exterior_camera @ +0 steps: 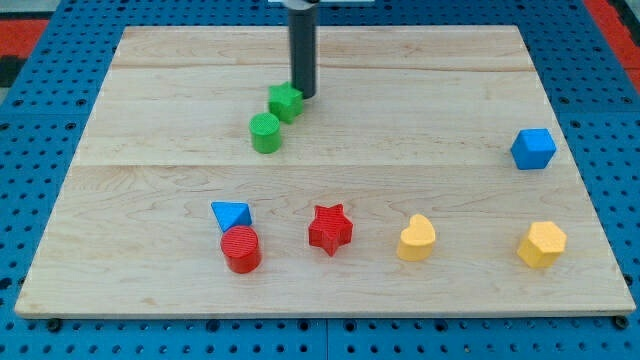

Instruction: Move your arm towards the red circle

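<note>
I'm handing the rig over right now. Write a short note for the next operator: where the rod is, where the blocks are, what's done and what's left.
My tip sits near the view's top, right beside the green star, with the green cylinder just below it.
The red circle lies near the view's bottom left, close against the blue triangle; the red star is to its right.
Done: nothing visible yet.
Left: travel down-left to the red circle, probably steering around the green blocks.

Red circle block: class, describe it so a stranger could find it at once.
Start at the wooden board and follow its bottom edge towards the view's left. There the red circle stands just below the blue triangle. It is round and ridged on top, unlike the pointed red star to its right.
</note>
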Robot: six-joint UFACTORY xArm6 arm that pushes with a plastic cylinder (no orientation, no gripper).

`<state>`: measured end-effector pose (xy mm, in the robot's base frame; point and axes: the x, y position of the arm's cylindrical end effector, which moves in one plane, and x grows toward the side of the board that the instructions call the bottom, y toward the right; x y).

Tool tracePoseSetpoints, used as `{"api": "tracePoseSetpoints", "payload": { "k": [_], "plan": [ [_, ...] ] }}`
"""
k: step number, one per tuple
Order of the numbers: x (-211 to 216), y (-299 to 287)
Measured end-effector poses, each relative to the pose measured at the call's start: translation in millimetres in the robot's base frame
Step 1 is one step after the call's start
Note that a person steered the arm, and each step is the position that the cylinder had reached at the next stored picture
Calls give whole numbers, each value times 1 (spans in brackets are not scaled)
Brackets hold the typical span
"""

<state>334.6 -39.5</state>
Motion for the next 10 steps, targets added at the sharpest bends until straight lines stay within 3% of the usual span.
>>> {"api": "tracePoseSetpoints", "payload": {
  "k": [2,3,4,7,10],
  "plan": [
    [12,-33],
    [8,-15],
    [-24,67],
    [-10,70],
    [60,63]
  ]
}}
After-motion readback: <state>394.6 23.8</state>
